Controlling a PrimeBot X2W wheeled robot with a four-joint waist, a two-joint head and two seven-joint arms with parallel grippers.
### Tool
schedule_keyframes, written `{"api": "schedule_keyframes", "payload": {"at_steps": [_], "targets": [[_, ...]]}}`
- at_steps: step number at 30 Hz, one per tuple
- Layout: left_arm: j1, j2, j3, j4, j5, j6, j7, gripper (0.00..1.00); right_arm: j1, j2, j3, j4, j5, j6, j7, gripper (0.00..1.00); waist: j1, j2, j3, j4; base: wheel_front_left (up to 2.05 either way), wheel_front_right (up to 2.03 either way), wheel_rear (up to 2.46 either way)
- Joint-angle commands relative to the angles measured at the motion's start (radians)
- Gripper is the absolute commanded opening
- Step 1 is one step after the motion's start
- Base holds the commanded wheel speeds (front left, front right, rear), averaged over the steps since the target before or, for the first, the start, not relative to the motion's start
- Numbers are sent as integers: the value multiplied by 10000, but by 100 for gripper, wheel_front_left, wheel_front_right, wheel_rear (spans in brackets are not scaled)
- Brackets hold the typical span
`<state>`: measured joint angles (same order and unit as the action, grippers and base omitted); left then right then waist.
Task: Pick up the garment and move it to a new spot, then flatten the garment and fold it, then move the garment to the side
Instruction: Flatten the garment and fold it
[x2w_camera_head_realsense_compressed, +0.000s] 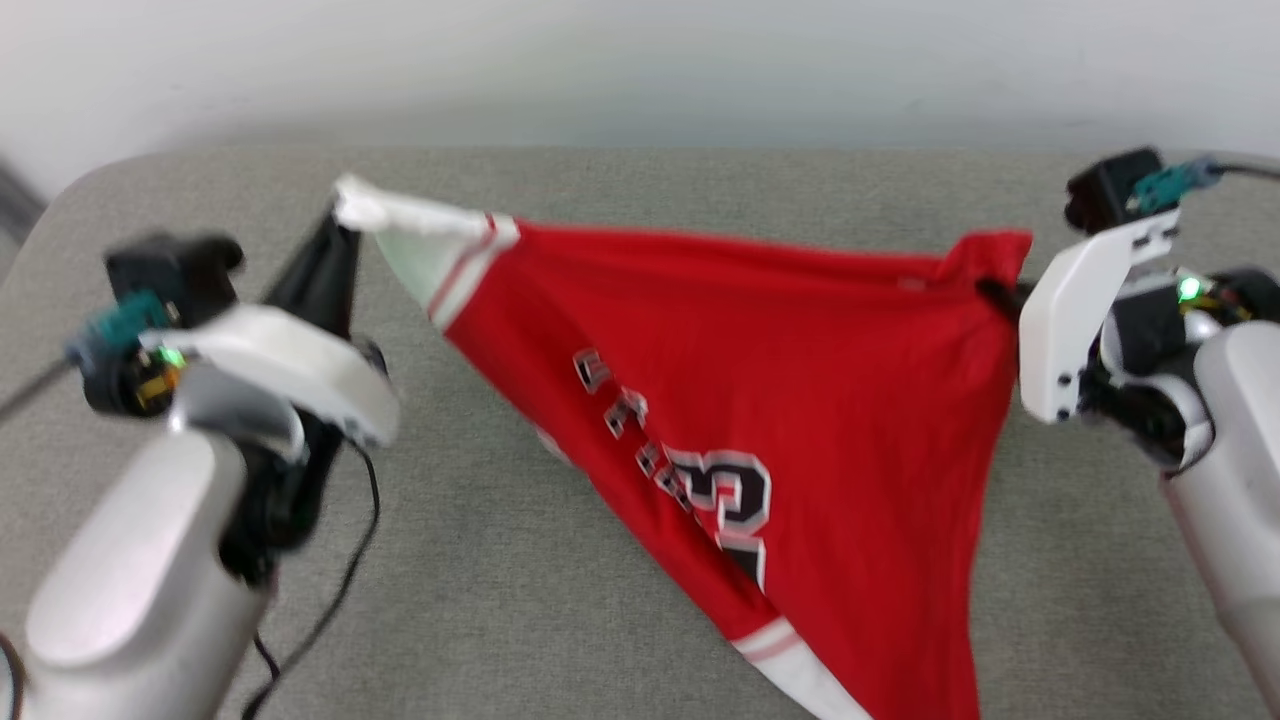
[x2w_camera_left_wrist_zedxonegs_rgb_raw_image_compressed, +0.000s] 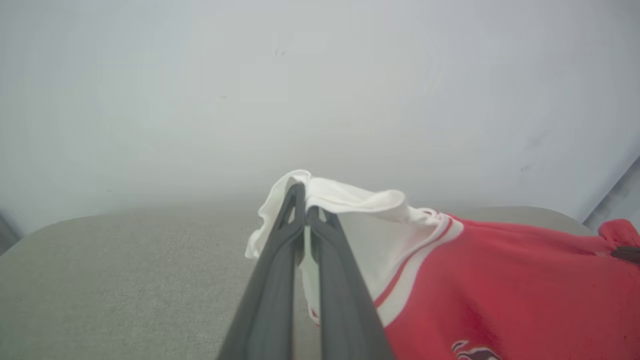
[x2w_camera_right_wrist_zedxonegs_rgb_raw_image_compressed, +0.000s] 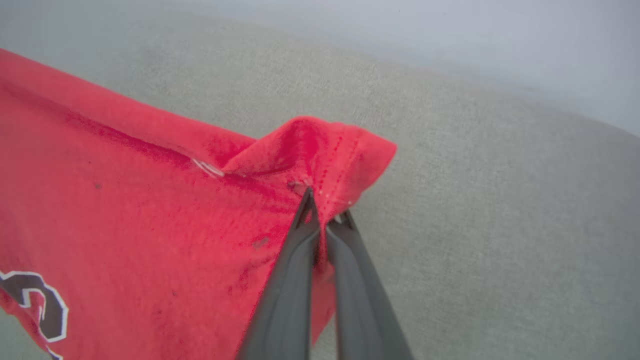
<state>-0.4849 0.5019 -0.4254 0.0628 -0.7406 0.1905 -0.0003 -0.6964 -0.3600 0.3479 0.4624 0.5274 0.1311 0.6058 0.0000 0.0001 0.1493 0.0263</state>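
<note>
Nearest me the garment (x2w_camera_head_realsense_compressed: 850, 400) sags in a limp red drape, its striped lower sleeve (x2w_camera_head_realsense_compressed: 790, 650) trailing toward the near edge of the grey tabletop (x2w_camera_head_realsense_compressed: 520, 560). I judge it light, soft and prone to swing. Farther back its top edge is stretched between my arms, above the tabletop's middle. The left gripper (x2w_camera_head_realsense_compressed: 338, 225) is pinched tight on the white sleeve (x2w_camera_head_realsense_compressed: 420, 235), and the right gripper (x2w_camera_head_realsense_compressed: 1000, 292) is clamped on a red corner (x2w_camera_right_wrist_zedxonegs_rgb_raw_image_compressed: 345, 150). Stitched edges look the safest holds, since thin cloth may slip.
</note>
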Motion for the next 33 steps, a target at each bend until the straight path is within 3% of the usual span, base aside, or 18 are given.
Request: {"api": "schedule_keyframes", "payload": {"at_steps": [1, 6, 12, 22, 27, 33], "targets": [[-689, -19, 124, 362, -15, -120, 46, 0, -390, 49, -194, 48, -126, -9, -270, 0, 0, -1, -190, -201, 0, 0, 0], [-3016, -297, 152, 1785, 173, -407, 260, 0, -1589, 259, -994, 315, -616, -10, -1144, 0, 0, -1, -35, -348, 0, 0, 0], [-6163, -505, 267, 3326, 588, -806, 131, 0, -3754, 535, -2062, 699, -832, -13, -1793, 0, 0, -1, 940, -556, 0, 0, 0], [-11093, -62, 383, 4850, 1466, -1259, 208, 0, -7807, 998, -2893, 1192, -1508, -13, -2882, 0, 0, -1, 3304, -975, 0, 0, 0], [-12389, -74, 391, 5288, 1656, -1448, -8, 0, -9336, 943, -2897, 1714, -1663, -13, -3594, 0, 0, -1, 4187, -991, 0, 0, 0], [-12440, -274, 439, 5631, 1479, -1508, -415, 0, -10258, 883, -2522, 2661, -1331, -14, -4174, 0, 0, -1, 5000, -947, 0, 0, 0]]}}
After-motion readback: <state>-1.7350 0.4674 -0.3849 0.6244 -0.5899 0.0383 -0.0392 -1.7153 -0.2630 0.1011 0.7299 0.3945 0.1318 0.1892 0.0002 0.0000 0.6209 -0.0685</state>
